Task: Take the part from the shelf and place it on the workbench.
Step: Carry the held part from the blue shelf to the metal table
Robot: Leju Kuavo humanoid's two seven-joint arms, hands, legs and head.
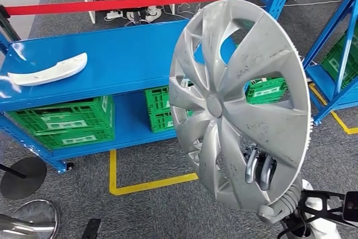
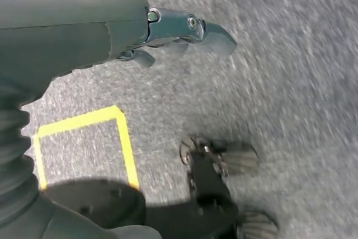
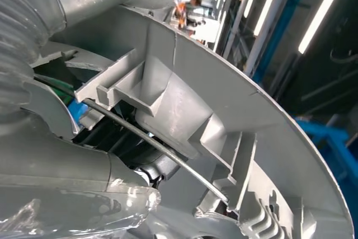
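Before the blue shelf (image 1: 126, 54), the right robot hand (image 1: 258, 169) grips a silver hubcap (image 1: 240, 104); the left robot hand (image 2: 185, 29) hangs empty, fingers apart, above the carpet.

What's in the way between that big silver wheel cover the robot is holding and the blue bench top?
Nothing visible. The right hand holds the wheel cover up in front of the blue bench top. A white curved part lies at the top's left end; the rest looks bare.
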